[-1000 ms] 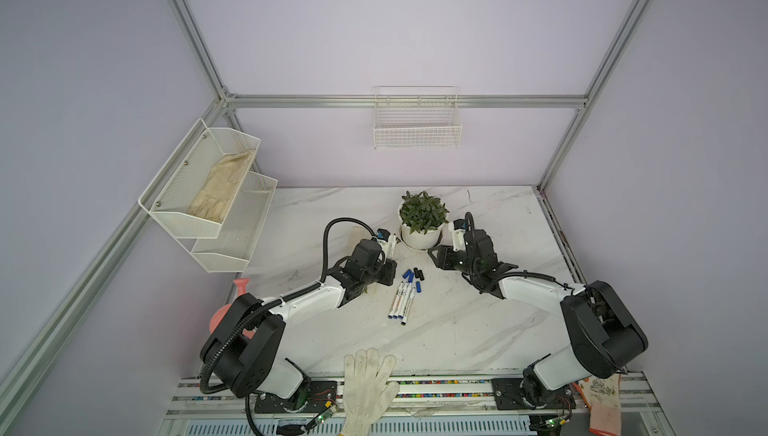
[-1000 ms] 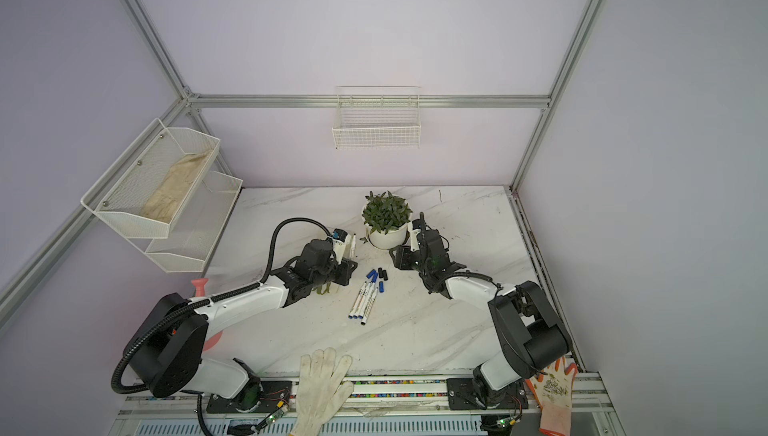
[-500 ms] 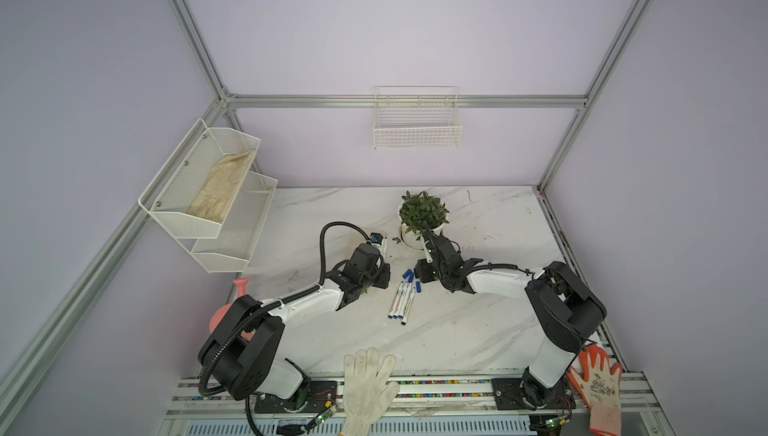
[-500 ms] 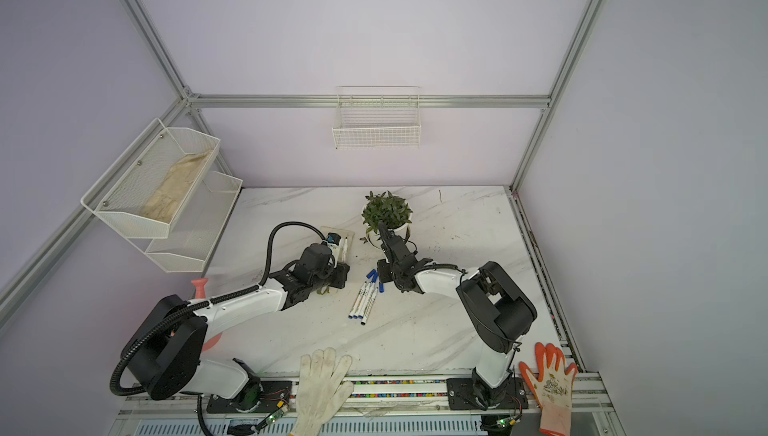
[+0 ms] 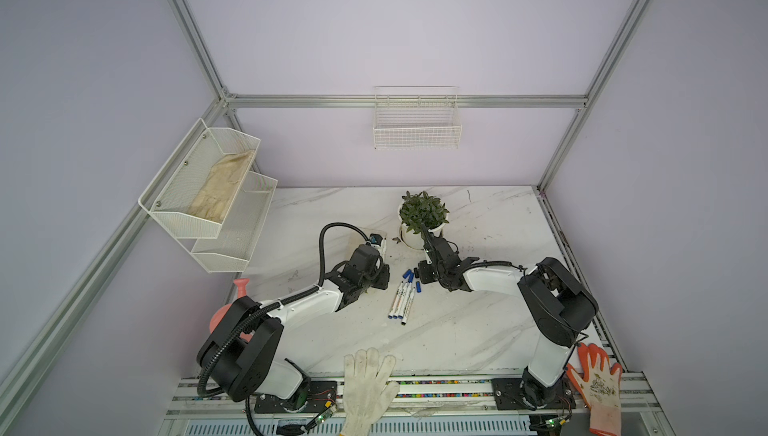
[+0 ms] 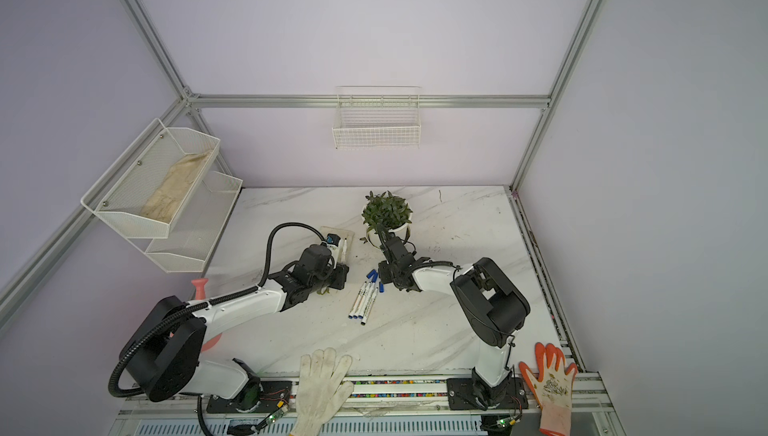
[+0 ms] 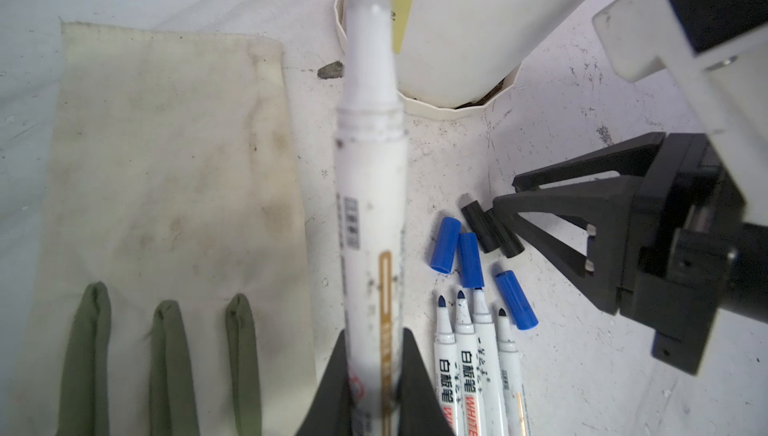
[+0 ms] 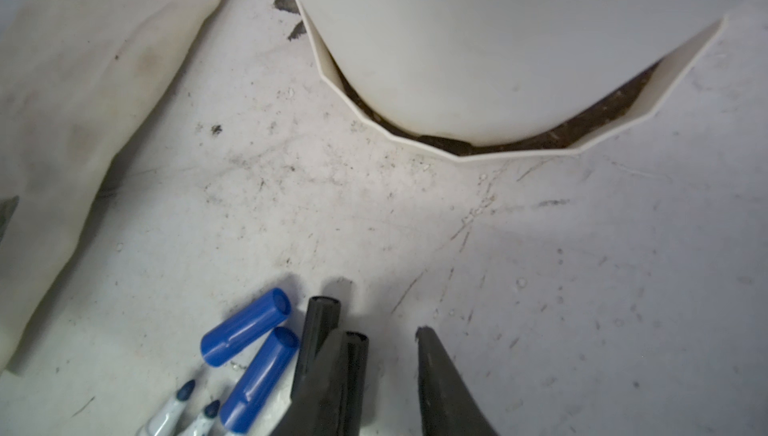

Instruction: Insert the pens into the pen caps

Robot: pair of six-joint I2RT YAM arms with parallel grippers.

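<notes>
left fingers [image 7: 330,396] clamped on uncapped pen [image 7: 370,205]; right fingers [image 8: 440,392] parted, apparently straddling a black cap [image 8: 356,351]

Both top views look down from high above the front of the table [image 5: 478,330], facing the back wall [image 5: 332,155], and share nearly the whole scene. The 2 wrist views sit low and near its surface; the left one looks along the pen [image 7: 370,205]. Both show the black caps [image 7: 478,224] and the saucer [image 7: 440,109].

Pale lilac walls [image 5: 415,18] are framed by aluminium struts [image 5: 407,101]; a wire basket [image 5: 417,131] is hung behind, a mesh shelf [image 5: 208,193] is mounted beside the marbled bench [image 5: 478,330].
</notes>
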